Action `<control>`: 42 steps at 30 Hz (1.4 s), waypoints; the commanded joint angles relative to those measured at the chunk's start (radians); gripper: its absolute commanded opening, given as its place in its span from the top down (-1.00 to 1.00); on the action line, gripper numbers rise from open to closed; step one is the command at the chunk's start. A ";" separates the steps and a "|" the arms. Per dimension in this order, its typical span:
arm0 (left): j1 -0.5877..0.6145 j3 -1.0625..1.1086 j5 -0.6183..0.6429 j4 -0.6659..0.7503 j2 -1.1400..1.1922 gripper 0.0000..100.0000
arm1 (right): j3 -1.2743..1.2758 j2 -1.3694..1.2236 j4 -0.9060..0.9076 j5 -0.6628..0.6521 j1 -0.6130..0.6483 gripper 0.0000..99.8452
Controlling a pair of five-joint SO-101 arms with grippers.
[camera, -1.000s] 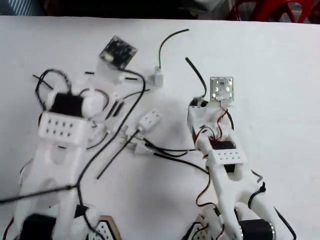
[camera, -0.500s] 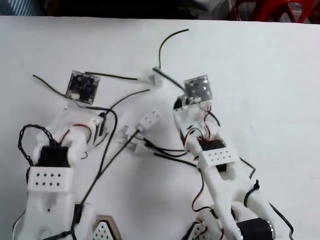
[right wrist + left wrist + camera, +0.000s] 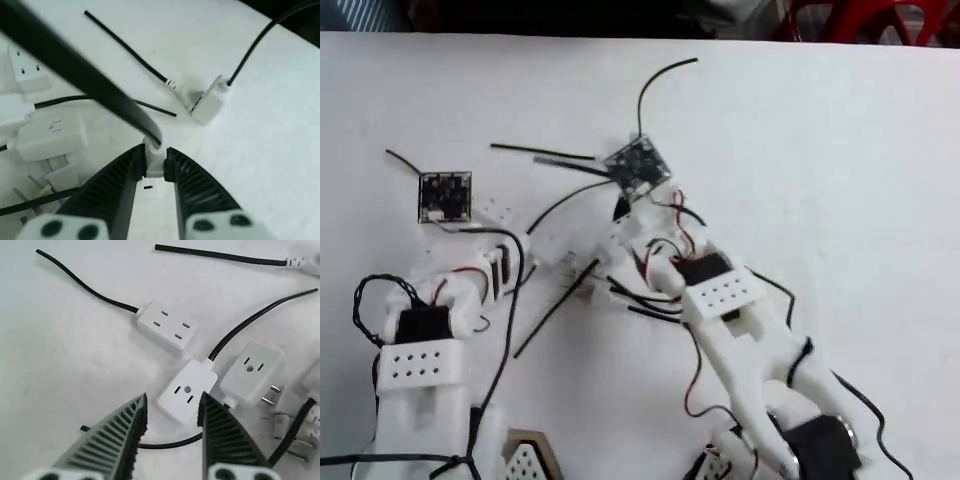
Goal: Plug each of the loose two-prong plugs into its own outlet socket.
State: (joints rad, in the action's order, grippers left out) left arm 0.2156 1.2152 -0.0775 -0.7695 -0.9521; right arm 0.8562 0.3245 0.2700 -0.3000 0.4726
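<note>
Across the white table [image 3: 840, 180] we see both arms extending from the near edge. Our right arm [image 3: 740, 340] lies diagonally toward the middle of the table, over the cluster of white fittings and black cords. Our left arm [image 3: 418, 365] stands on the other side and ends short of that cluster.

The left gripper [image 3: 173, 399] hangs with its ribbed fingers [image 3: 122, 437] spread fairly wide and nothing between them. It is above a single outlet socket [image 3: 186, 397] that lies face up on the table. Just beside that socket lies a second single socket [image 3: 252, 371], with two metal prongs showing at one edge of it. A four-slot outlet block [image 3: 166, 328] on its own black cord sits apart from the two.

The right gripper [image 3: 155, 152] is closed narrowly on a small white plug [image 3: 154, 164], pinching its body from both sides low over the table. We cannot tell whether the plug touches the surface. Its thick black cord [image 3: 75, 65] rises from it toward the wrist camera. Near it lies a white connector block [image 3: 205, 102] on a thin cord.

Loose two-prong plugs [image 3: 287, 415] lie bunched beside the second socket, their prongs bare.
</note>
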 commanded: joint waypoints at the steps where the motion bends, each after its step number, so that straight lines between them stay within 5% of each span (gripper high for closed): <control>1: 0.013 -0.005 0.003 0.028 -0.028 0.65 | -0.115 -0.119 0.004 -0.017 0.005 0.97; 10: 0.013 -0.005 0.003 0.028 -0.028 0.65 | -0.201 -0.285 0.005 -0.017 -0.018 0.97; 23: 0.013 -0.005 0.003 0.028 -0.028 0.65 | -0.048 -0.091 0.012 -0.015 -0.013 0.97; 42: 0.013 -0.005 0.003 0.028 -0.028 0.65 | -0.026 -0.185 -0.010 0.066 -0.019 0.97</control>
State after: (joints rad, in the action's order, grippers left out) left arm 0.2186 1.2152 -0.0775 -0.7695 -0.9521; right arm 0.8408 0.1435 0.2654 -0.2401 0.4664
